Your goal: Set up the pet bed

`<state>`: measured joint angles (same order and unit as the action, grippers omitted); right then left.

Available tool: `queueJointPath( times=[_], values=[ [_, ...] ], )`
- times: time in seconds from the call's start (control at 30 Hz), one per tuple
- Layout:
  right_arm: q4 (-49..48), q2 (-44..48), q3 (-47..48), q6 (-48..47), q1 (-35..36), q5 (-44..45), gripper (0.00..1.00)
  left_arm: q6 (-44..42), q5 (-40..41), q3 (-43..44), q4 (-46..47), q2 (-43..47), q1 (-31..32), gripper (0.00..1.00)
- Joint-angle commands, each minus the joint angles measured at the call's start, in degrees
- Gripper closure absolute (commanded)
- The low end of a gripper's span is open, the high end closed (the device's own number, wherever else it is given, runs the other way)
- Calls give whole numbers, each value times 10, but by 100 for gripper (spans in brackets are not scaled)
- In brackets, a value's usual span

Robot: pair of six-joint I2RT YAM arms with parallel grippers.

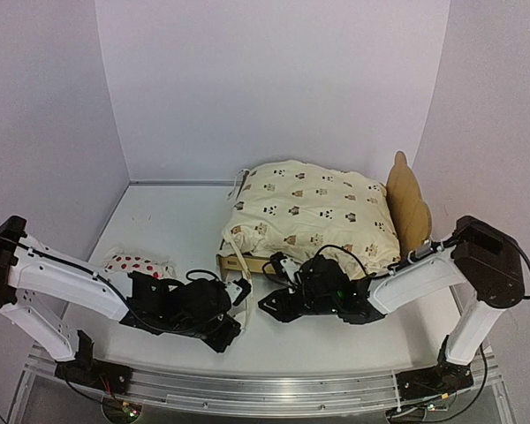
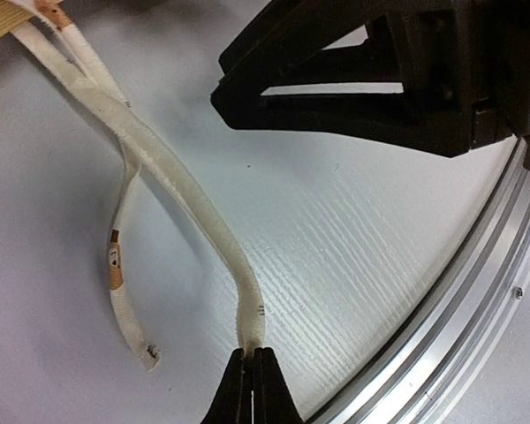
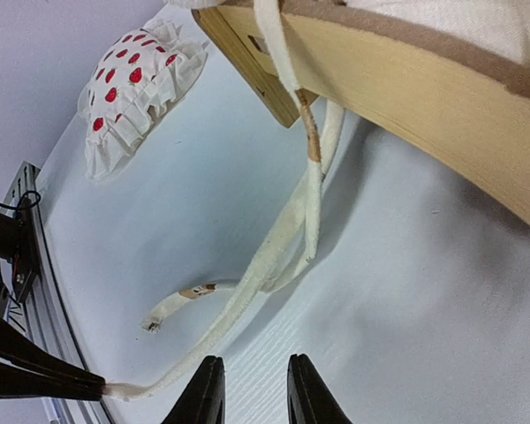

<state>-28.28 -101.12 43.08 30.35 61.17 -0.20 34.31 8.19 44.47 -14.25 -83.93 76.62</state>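
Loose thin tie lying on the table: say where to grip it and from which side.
Grip the thin tie near its free end, past the tan patch, probably from above with the right gripper, jaws across its width. It lies flat on the table, and there it sits apart from the thicker tie the left gripper is shut on.

In the top view the quilt (image 1: 314, 212) covers the pet bed (image 1: 410, 205) except its headboard and a strip of near rail. Both wrist views cut the frame off at their upper edges. The left tool (image 2: 250, 364) hides the strap (image 2: 172, 172) end it pinches. The bottom edge crops the right tool (image 3: 254, 367).
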Motion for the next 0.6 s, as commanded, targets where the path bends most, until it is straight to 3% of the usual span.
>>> queueJointPath(
  times=[0.0, 0.07, 0.2, 0.23, 0.43, 0.57],
  values=[
    [49, 42, 3, -44, 1, 50, 72, -11, -20, 37, 48, -47, 3, 97],
    [62, 48, 12, -57, 1, 64, 70, -9, -32, 50, 54, -72, 3, 92],
    [87, 48, 36, -74, 1, 87, 67, -10, -47, 83, 34, -99, 3, 61],
    [93, 46, 43, -79, 1, 88, 66, -10, -47, 85, 29, -91, 3, 57],
    [117, 28, 82, -103, 1, 98, 64, 2, 39, 80, -65, -20, 2, 46],
    [122, 17, 98, -113, 1, 103, 64, 21, 66, 83, -127, 2, -2, 46]
  ],
)
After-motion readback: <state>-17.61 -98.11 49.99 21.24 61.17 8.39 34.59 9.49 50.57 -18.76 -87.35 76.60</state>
